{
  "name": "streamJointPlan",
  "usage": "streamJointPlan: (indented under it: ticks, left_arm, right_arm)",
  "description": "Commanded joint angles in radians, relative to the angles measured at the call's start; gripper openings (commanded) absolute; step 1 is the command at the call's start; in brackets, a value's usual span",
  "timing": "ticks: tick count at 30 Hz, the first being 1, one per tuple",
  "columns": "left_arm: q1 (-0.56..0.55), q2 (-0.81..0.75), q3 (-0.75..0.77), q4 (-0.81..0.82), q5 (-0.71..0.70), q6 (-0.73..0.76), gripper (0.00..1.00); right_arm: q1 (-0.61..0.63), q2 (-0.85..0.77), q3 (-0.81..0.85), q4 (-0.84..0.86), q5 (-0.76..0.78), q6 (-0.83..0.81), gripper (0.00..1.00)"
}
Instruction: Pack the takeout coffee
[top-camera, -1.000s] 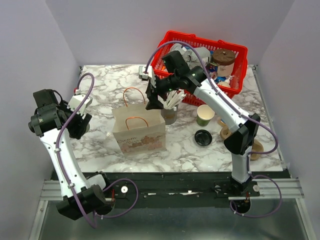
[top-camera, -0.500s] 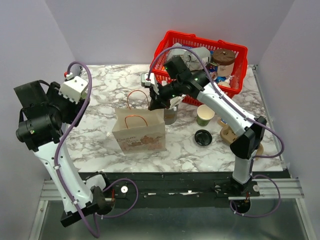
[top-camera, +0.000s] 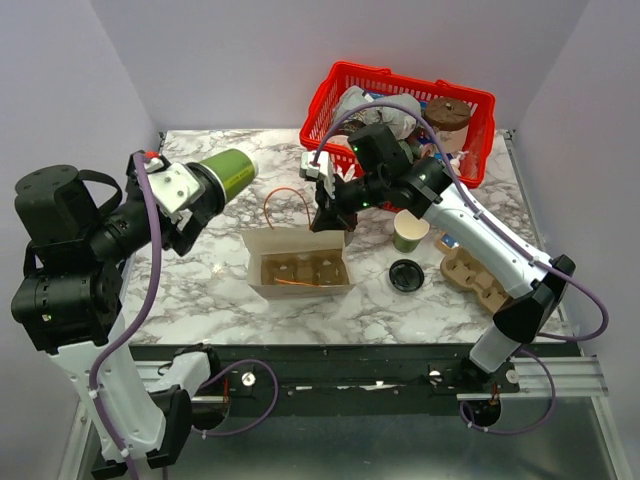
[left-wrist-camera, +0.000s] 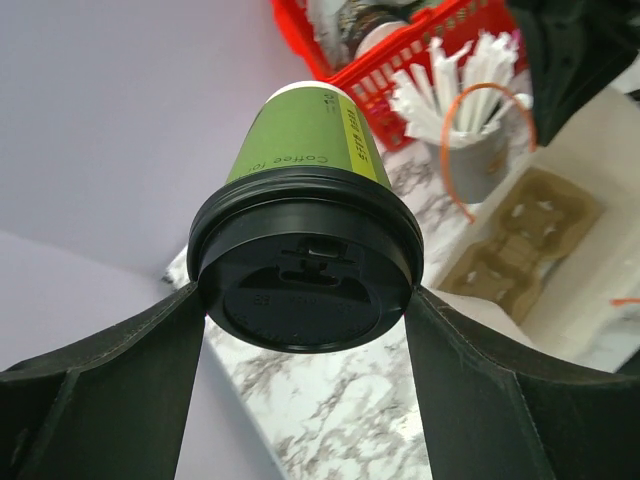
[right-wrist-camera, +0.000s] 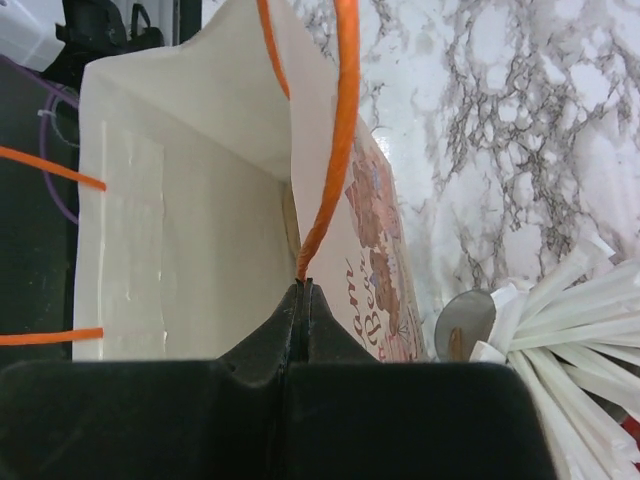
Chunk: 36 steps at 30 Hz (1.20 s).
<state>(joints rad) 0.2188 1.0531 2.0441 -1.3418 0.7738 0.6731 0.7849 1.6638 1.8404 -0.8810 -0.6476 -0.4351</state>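
Raised now, left gripper (top-camera: 204, 188) clamps black-lidded dark-green paper cup (top-camera: 232, 169) sideways; right gripper (right-wrist-camera: 303, 287) pinches orange handle (right-wrist-camera: 338, 150) of beige paper bag (top-camera: 300, 289), mouth open. Best righted before lowering.

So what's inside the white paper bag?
A brown cardboard cup carrier lies at the bottom of the white paper bag, its pockets empty. The dark-green paper cup with black lid is outside, in the left pincer. Under the carrier is hidden.

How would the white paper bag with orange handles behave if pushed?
The white paper bag looks floppy: the right gripper pinches its orange cord handle, holding it open. Probably light and slides easily; the cardboard cup tray inside may steady it.
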Motion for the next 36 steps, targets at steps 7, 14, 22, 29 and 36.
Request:
streamJointPlan:
  ticks: [7,14,22,29,36]
  left_arm:
    - [-0.096,-0.042,-0.099,-0.172,-0.045,-0.033,0.00]
    - [-0.096,-0.033,-0.055,-0.146,-0.096,-0.064,0.00]
    - [-0.096,-0.025,-0.019,-0.155,-0.139,-0.046,0.00]
    - [-0.096,-0.005,0.028,-0.172,-0.162,-0.009,0.00]
    - [-0.096,-0.011,0.010,-0.172,-0.153,0.006,0.00]
  right_arm:
    - [0.025,-0.007,-0.040,0.031,0.029,0.036,0.01]
    - [0.030,0.022,-0.036,0.036,0.094,0.035,0.31]
    - [0.034,0.071,-0.017,0.016,0.131,0.044,0.40]
    - [0.039,0.051,-0.027,-0.018,0.189,0.018,0.35]
    - [0.039,0.044,0.013,-0.098,0.238,-0.002,0.35]
